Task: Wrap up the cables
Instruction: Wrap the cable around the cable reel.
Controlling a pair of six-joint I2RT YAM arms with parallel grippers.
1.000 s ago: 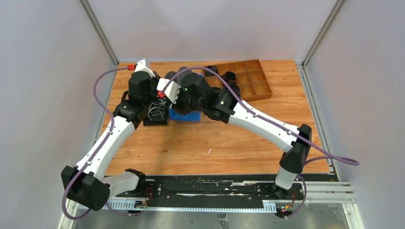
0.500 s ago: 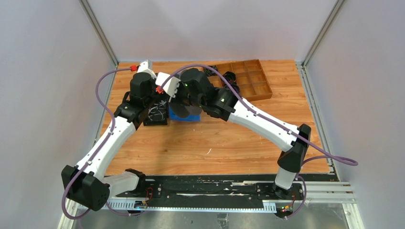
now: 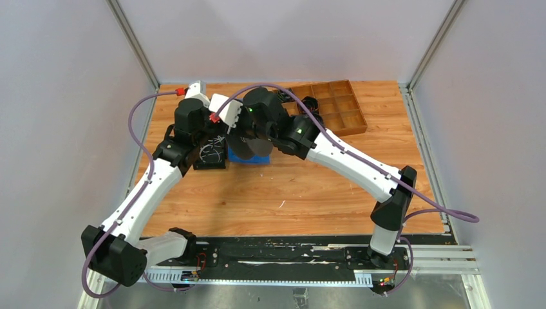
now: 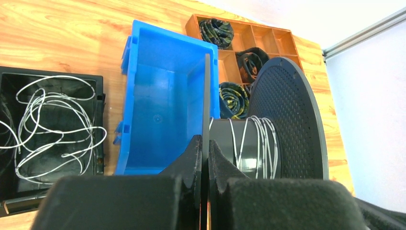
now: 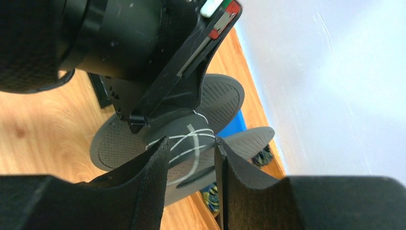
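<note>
**Spool clamped left; right jaws slightly apart**

Top view: the spool (image 3: pixel 246 147) is held in the air above the blue bin (image 3: pixel 261 159), beside the black tray (image 3: pixel 209 166).

Left wrist: the left gripper (image 4: pixel 205 143) is pinching the spool's flange edge. The cables (image 4: pixel 253 139) are lying partly wound on the hub and partly looped in the tray.

Right wrist: the right gripper (image 5: pixel 191 146) is standing narrowly apart, gripping nothing and facing the wound hub.

One camera looks down from high behind; both close wrist cameras face the spool (image 4: pixel 282 110).
</note>
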